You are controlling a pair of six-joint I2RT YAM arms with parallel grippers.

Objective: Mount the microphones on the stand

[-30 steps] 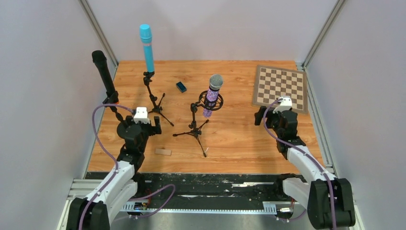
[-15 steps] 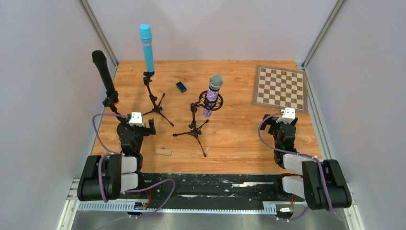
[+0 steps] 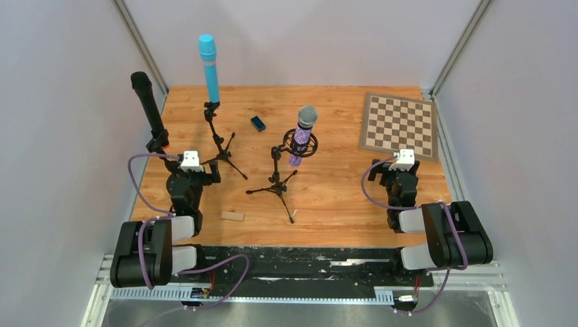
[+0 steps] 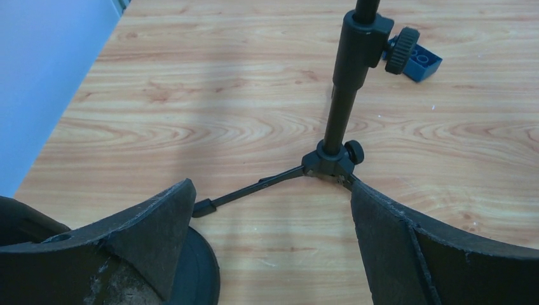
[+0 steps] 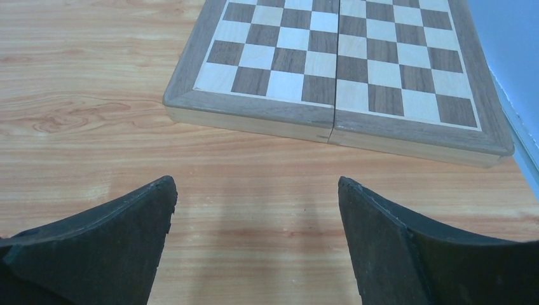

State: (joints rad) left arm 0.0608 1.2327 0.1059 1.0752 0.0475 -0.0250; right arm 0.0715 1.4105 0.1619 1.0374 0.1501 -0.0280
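Three microphones stand upright on stands. The black microphone (image 3: 148, 109) with an orange end rises at the far left. The light blue microphone (image 3: 210, 68) tops a tripod stand (image 3: 219, 143) (image 4: 334, 159). The purple glitter microphone (image 3: 302, 136) sits in a ring mount on the middle tripod stand (image 3: 277, 180). My left gripper (image 3: 198, 174) (image 4: 270, 190) hangs low and open, empty, just short of the blue microphone's tripod, with a round black stand base (image 4: 197, 267) beside its left finger. My right gripper (image 3: 395, 176) (image 5: 257, 184) is open and empty over bare wood.
A chessboard (image 3: 399, 125) (image 5: 343, 57) lies at the back right, just ahead of the right gripper. A small blue brick (image 3: 257, 123) (image 4: 419, 60) rests behind the tripods. A small wooden block (image 3: 232, 216) lies near the front edge. Grey walls close in both sides.
Both arms have folded back toward their bases, and both grippers have shifted a little. The microphones and stands have not moved.
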